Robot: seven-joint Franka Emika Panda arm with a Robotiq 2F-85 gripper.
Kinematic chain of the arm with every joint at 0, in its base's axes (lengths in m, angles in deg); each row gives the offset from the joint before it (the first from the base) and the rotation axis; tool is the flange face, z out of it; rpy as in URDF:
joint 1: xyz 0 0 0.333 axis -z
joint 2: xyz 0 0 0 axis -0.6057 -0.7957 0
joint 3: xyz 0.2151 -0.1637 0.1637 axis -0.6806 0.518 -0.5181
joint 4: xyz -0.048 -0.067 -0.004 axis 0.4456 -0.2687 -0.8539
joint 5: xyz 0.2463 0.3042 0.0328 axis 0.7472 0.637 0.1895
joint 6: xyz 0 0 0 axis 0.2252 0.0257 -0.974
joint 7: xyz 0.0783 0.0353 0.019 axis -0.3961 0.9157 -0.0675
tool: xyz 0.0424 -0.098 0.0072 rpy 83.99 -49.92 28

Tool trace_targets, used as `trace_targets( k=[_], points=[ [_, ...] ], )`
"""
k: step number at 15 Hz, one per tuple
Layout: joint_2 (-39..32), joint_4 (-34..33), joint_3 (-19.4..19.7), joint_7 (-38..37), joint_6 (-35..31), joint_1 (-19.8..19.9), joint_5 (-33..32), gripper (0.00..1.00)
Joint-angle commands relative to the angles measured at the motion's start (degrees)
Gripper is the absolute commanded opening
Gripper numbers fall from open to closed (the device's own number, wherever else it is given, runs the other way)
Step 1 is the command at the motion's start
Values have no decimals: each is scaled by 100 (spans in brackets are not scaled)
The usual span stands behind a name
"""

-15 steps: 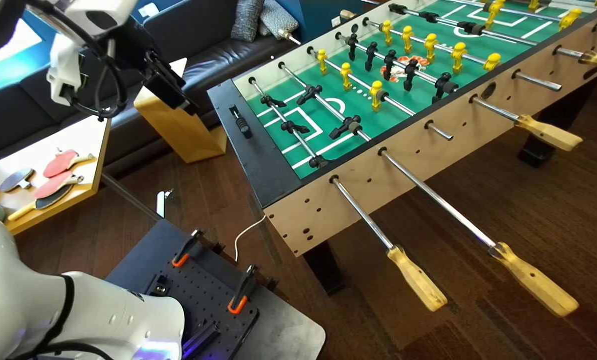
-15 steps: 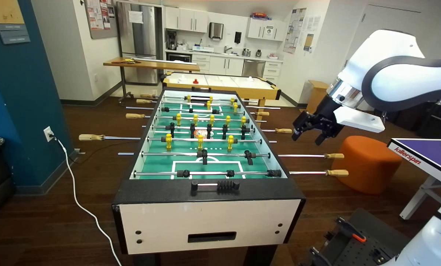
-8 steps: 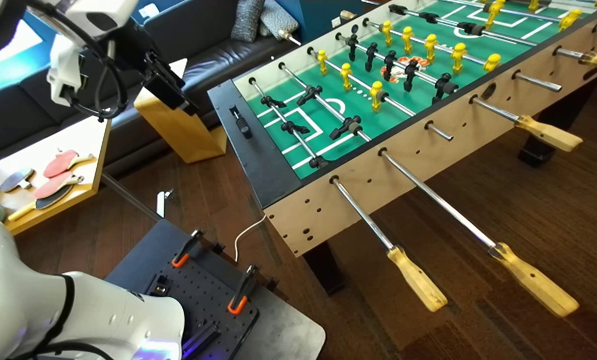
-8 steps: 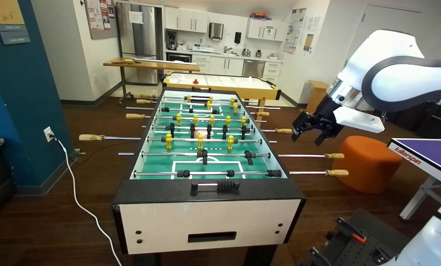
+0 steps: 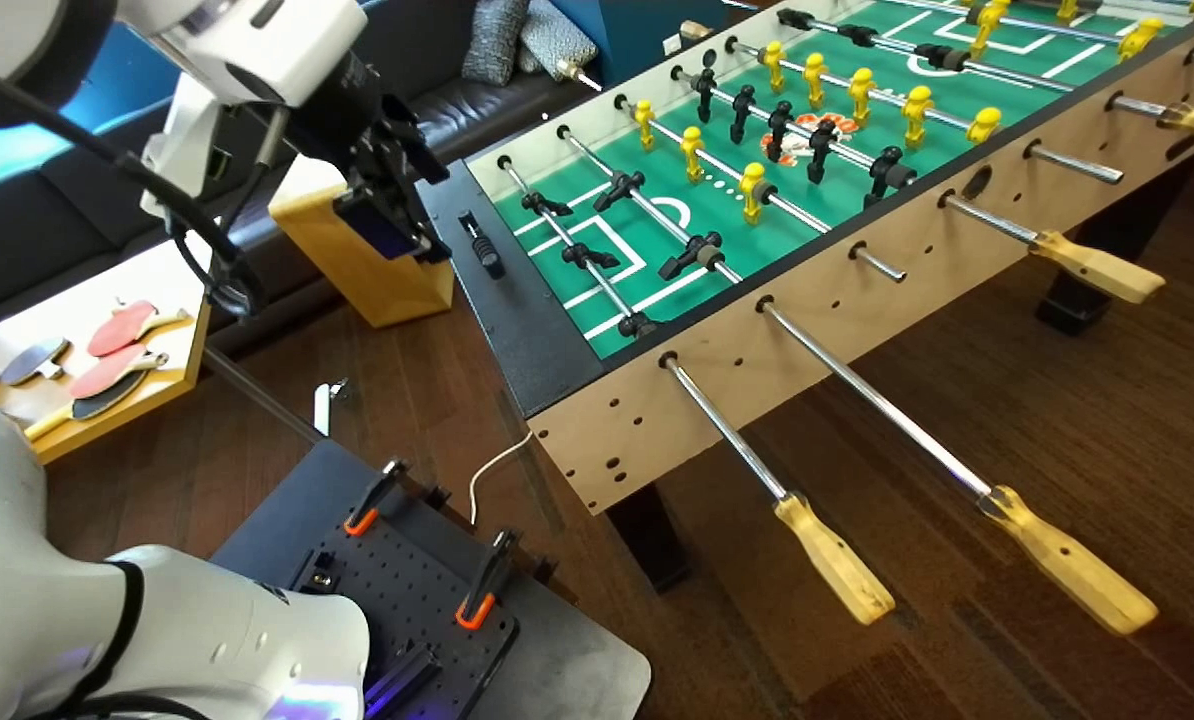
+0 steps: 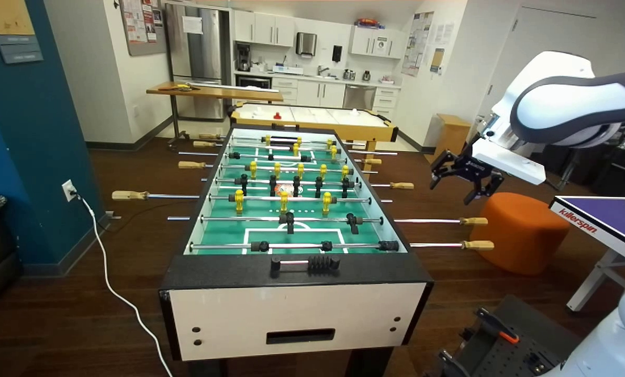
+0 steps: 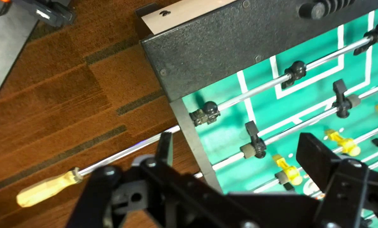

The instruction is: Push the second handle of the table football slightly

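Note:
The table football (image 5: 532, 320) (image 6: 297, 314) has a green field and metal rods with wooden handles. The second handle from the near end (image 5: 1069, 558) (image 6: 473, 221) sticks well out from the side in both exterior views. The first handle (image 5: 837, 560) (image 6: 478, 245) (image 7: 48, 189) lies beside it. My gripper (image 5: 429, 215) (image 6: 451, 187) (image 7: 238, 148) is open, empty and raised, touching no handle. In the wrist view one finger is over the floor beside the table and the other over the field. The second handle is hidden there behind the gripper; a bit of its rod shows.
A black robot stand (image 5: 427, 590) with orange-tipped clamps (image 5: 474, 610) is near the table's corner. An orange stool (image 6: 524, 233) and a purple table-tennis table (image 6: 611, 225) stand nearby. A wooden table with paddles (image 5: 117, 365) is beside the arm.
The arm stayed still at first, then moved. In an exterior view the gripper has shifted right and slightly down. It has also turned, so its fingers show more spread. The handles have not moved.

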Motion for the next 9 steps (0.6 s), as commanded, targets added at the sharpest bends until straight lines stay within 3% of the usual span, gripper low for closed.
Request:
trace_targets(
  k=[1,4,5,9],
  points=[
    [-405,-170,169,-535,-277,515,-112,100],
    [-385,-16,57,-1227,-690,843,-148,100],
    [-310,-21,295,-755,-464,607,-111,100],
    [-349,-14,249,-1099,-572,668,-130,100]
  ],
)
